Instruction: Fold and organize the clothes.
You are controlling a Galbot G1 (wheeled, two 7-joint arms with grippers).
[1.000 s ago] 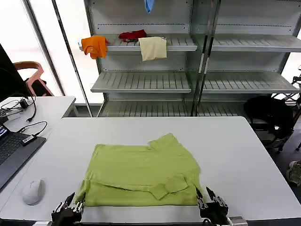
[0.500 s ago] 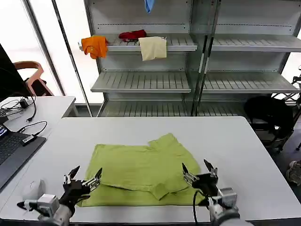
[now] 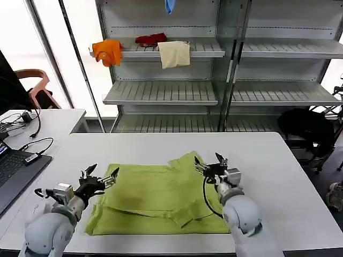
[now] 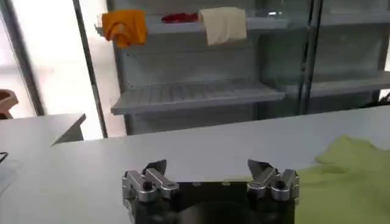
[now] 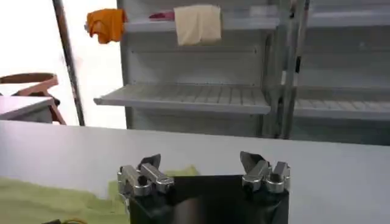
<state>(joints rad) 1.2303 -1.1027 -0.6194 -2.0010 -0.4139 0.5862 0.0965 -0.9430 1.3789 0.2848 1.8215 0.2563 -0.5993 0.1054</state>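
The lime-green T-shirt [image 3: 161,195] lies partly folded on the white table [image 3: 278,176], its near edge doubled over and one sleeve sticking out at the far right. My left gripper [image 3: 100,175] hovers open over the shirt's far left corner. Over the far right part, by the sleeve, my right gripper [image 3: 209,160] is open too. The left wrist view has the left gripper [image 4: 209,167] with jaws wide apart and green cloth [image 4: 347,176] off to one side. In the right wrist view the right gripper [image 5: 201,161] holds nothing, with green cloth [image 5: 55,201] beside it.
A laptop [image 3: 13,171], cables and a white mouse lie on the table's left. Behind the table stands a metal shelf [image 3: 161,93] carrying orange [image 3: 107,52], red [image 3: 150,39] and cream [image 3: 174,53] garments. A black bag [image 3: 308,131] sits at the right.
Both grippers have moved from the shirt's near edge away from me, over the shirt to its far side. They stayed open. The shirt has not changed shape.
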